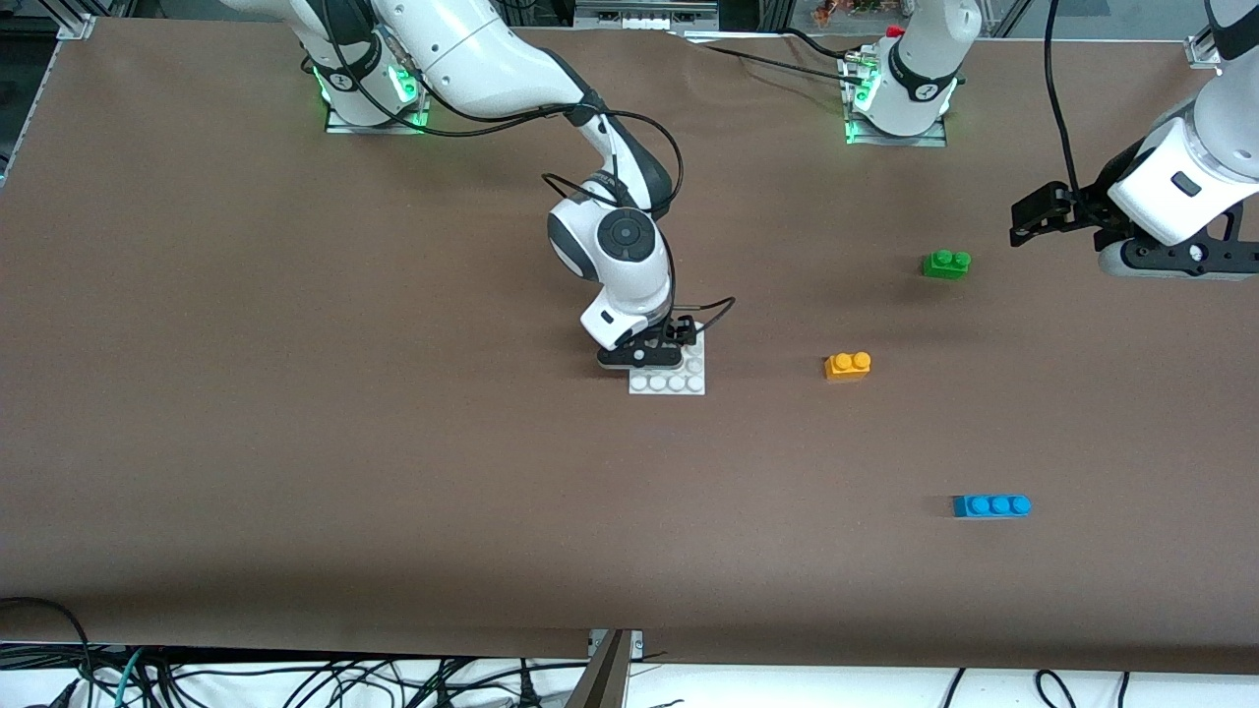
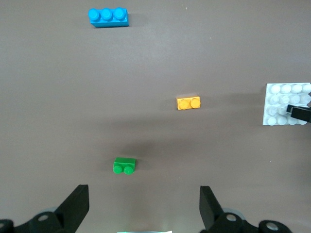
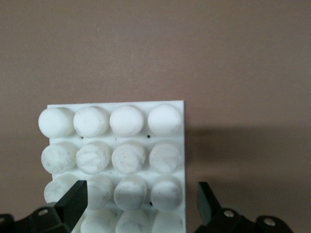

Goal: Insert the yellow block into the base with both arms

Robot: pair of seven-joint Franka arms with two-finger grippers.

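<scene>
The yellow block (image 1: 847,365) lies alone on the brown table, between the base and the green brick; it also shows in the left wrist view (image 2: 188,103). The white studded base (image 1: 679,379) lies flat near the table's middle. My right gripper (image 1: 661,346) is low over the part of the base farthest from the front camera, open and empty. In the right wrist view (image 3: 141,201) one finger is over the base (image 3: 116,141) and the other is just off its edge. My left gripper (image 1: 1033,218) hangs open and empty in the air at the left arm's end, beside the green brick (image 2: 124,165).
The green two-stud brick (image 1: 946,263) lies farther from the front camera than the yellow block. A blue three-stud brick (image 1: 991,505) lies nearer to the camera, toward the left arm's end. Cables run along the table's front edge.
</scene>
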